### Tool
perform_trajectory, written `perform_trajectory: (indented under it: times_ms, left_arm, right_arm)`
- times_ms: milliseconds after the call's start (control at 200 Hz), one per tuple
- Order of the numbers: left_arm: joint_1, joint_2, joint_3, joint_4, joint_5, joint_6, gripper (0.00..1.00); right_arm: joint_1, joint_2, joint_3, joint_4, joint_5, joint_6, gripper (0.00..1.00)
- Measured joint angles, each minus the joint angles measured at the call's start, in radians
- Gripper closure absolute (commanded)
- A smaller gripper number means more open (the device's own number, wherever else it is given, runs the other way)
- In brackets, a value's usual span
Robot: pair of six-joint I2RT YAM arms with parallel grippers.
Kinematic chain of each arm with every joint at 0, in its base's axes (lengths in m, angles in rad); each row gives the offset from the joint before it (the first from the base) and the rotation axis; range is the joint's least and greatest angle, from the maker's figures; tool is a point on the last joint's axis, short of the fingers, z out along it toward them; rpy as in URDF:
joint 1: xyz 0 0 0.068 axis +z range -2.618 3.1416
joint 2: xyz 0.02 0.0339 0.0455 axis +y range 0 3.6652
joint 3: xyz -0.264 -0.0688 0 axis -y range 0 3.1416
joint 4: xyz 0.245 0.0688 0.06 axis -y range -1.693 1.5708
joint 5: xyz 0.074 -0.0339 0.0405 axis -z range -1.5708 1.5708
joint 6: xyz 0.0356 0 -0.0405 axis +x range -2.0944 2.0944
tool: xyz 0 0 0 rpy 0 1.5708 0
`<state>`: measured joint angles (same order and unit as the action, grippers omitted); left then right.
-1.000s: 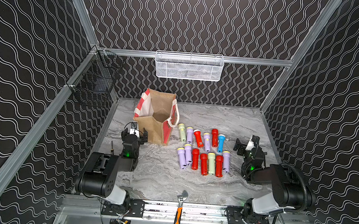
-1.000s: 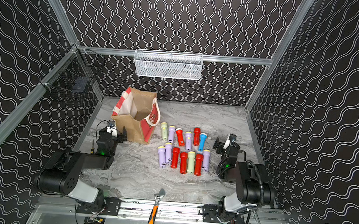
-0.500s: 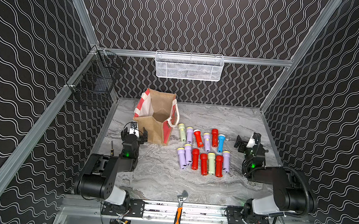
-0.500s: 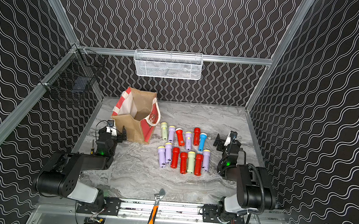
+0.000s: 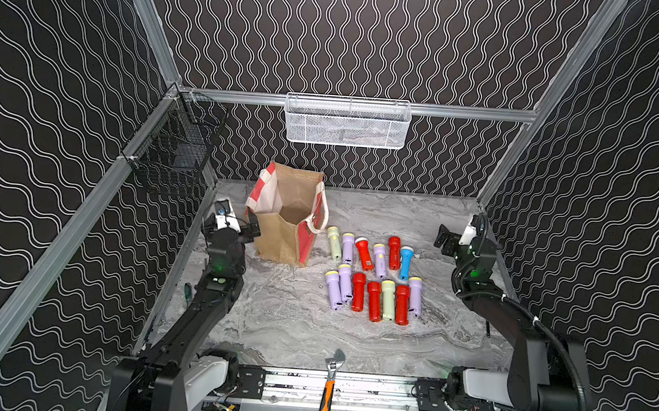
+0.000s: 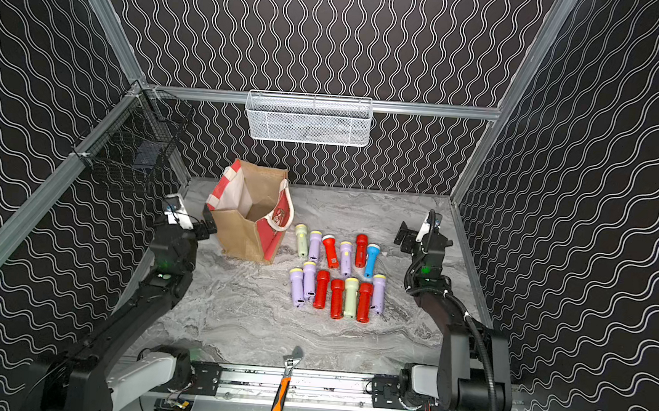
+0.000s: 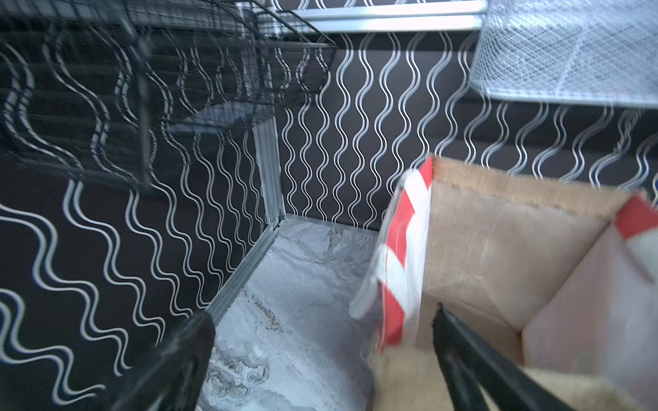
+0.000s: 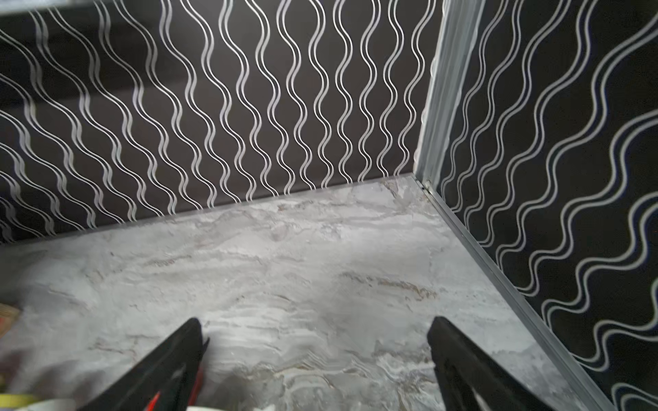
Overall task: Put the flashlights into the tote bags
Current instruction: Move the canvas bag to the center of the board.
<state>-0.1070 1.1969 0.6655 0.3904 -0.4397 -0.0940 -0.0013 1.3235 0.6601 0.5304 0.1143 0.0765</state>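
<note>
Several flashlights lie in two rows on the marble table, red point(image 5: 373, 304), lilac point(image 5: 348, 248), pale green point(image 5: 333, 241) and one blue point(image 5: 405, 261); both top views show them point(image 6: 336, 298). The tan tote bag point(image 5: 283, 233) with striped side panels stands upright and open at their left. My left gripper point(image 5: 230, 227) is open at the bag's left near corner. In the left wrist view the striped corner point(image 7: 398, 267) lies between the fingers point(image 7: 320, 316), ungripped. My right gripper point(image 5: 466, 242) hangs open and empty right of the rows, over bare table point(image 8: 315, 325).
An orange-handled wrench point(image 5: 329, 389) lies at the front edge. A white mesh basket point(image 5: 345, 122) hangs on the back wall and a black wire basket point(image 5: 173, 152) on the left wall. Patterned walls enclose three sides.
Both arms have lifted and reached farther back. The right gripper moved away from the front row toward the back right; the left moved closer to the bag's corner. Both stayed open.
</note>
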Motion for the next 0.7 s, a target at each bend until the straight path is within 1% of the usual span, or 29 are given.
perform_trajectory:
  times_ms: [80,165,260,345,395,556,701]
  left_arm:
    - [0.0,0.013,0.138,-0.164,-0.008,-0.023,0.01]
    - [0.0,0.066,0.306,-0.353,0.0,-0.035,0.01]
    - [0.0,0.172,0.516,-0.571,0.035,-0.036,0.02]
    - [0.0,0.3,0.705,-0.743,0.08,-0.017,0.05]
    - [0.0,0.373,0.801,-0.836,0.098,-0.002,0.05]
    - [0.002,0.568,1.024,-1.057,0.124,0.049,0.05]
    - [0.019,0.696,1.165,-1.162,0.169,0.095,0.05]
  right_arm:
    - [0.02,-0.009,0.047,-0.06,-0.005,0.04,0.0]
    - [0.05,-0.005,0.107,-0.134,-0.017,0.075,0.0]
    - [0.097,0.015,0.18,-0.213,-0.019,0.098,0.0]
    - [0.137,0.033,0.237,-0.278,-0.023,0.118,0.0]
    - [0.157,0.042,0.268,-0.314,-0.026,0.125,0.0]
    - [0.206,0.053,0.328,-0.391,-0.051,0.151,0.0]
    - [0.231,0.066,0.375,-0.43,-0.08,0.175,0.0]
